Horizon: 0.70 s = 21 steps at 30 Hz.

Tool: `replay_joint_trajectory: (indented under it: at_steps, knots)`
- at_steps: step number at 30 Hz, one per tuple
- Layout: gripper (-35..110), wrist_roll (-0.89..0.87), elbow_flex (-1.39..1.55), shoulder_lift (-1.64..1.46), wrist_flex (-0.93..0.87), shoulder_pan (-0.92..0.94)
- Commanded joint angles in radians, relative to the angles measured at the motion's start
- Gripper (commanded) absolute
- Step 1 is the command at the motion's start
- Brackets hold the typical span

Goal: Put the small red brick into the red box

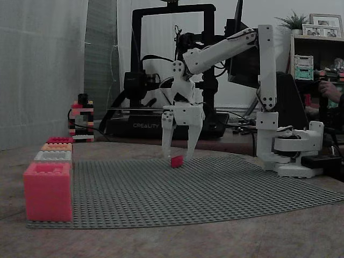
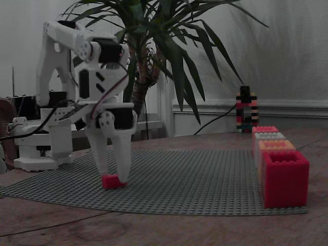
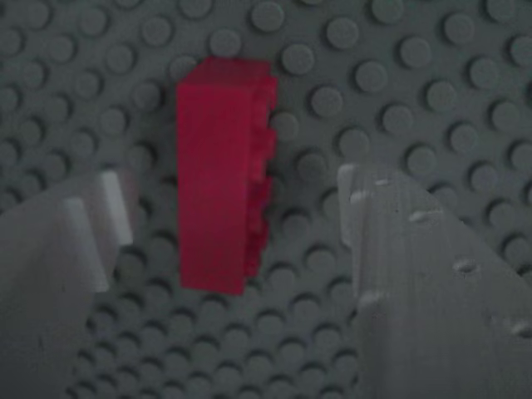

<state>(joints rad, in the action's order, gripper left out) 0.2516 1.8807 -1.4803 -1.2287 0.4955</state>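
A small red brick [image 1: 177, 160] [image 2: 112, 181] [image 3: 223, 174] lies on the grey studded baseplate [image 1: 215, 188] [image 2: 205, 179]. My white gripper [image 1: 178, 156] [image 2: 110, 179] [image 3: 233, 224] stands over it, open, with one finger on each side of the brick and a gap to both. In the wrist view the brick is long and narrow, lying between the left finger [image 3: 58, 266] and the right finger [image 3: 416, 274]. The red box [image 1: 48, 191] [image 2: 284, 177] is an open-topped red block at the end of the plate, well away from the gripper.
Behind the red box stand an orange [image 2: 275, 145], a grey [image 2: 268, 136] and a red [image 2: 265, 129] box in a row. A small brick tower [image 1: 81, 119] [image 2: 246, 110], a 3D printer [image 1: 172, 70] and a potted plant [image 2: 164, 56] stand beyond the plate.
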Motion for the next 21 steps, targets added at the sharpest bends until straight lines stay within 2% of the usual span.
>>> replay_joint_trajectory:
  at_steps: [1, 6, 11, 21]
  knots:
    - [22, -0.002, -0.011, -0.018, 0.005, 0.018]
    - [18, 0.005, -0.012, -0.002, 0.029, 0.018]
    - [0, 0.005, -0.021, 0.002, 0.038, 0.018]
    - [0, -0.017, -0.146, 0.009, 0.023, 0.012]
